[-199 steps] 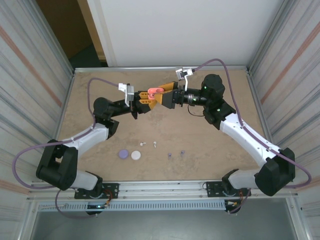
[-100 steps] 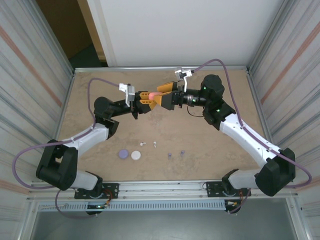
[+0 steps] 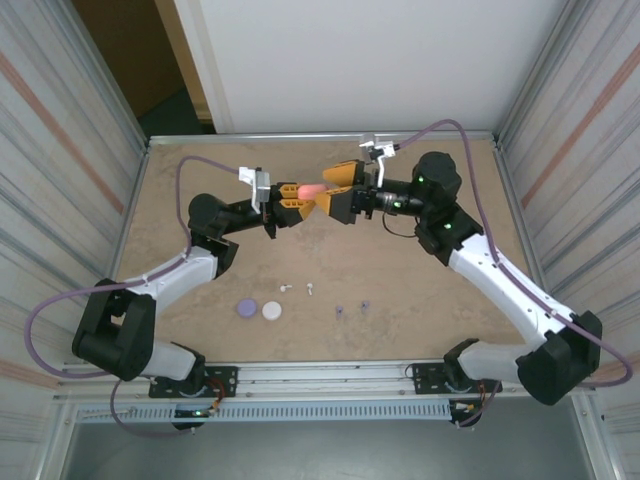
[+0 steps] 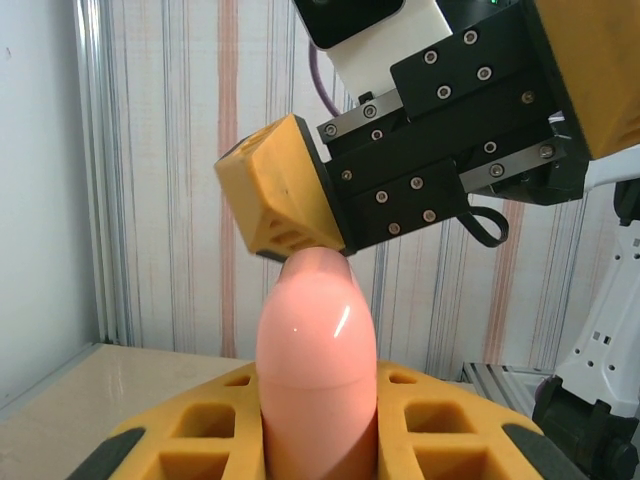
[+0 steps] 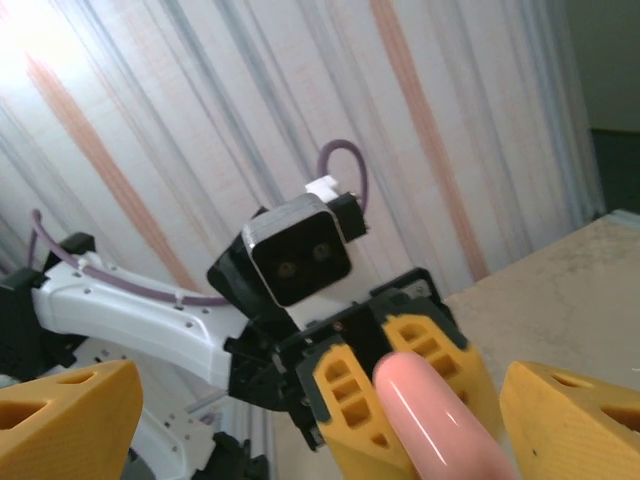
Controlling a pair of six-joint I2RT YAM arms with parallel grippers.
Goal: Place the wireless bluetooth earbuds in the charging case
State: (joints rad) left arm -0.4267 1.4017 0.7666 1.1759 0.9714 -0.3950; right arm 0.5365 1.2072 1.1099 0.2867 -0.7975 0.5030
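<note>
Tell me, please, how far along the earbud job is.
Done: nothing visibly inserted. In hand: the left claw grips the pink case aloft, the open right claw at its tip. Left: white earbuds and purple earbuds lie loose near the white case and purple case.

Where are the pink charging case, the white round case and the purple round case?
pink charging case [image 4: 318, 370]: left wrist view, front of its shell.
white round case [image 3: 272, 311]: top external view, centre of its top.
purple round case [image 3: 244, 309]: top external view, centre of its top.
</note>
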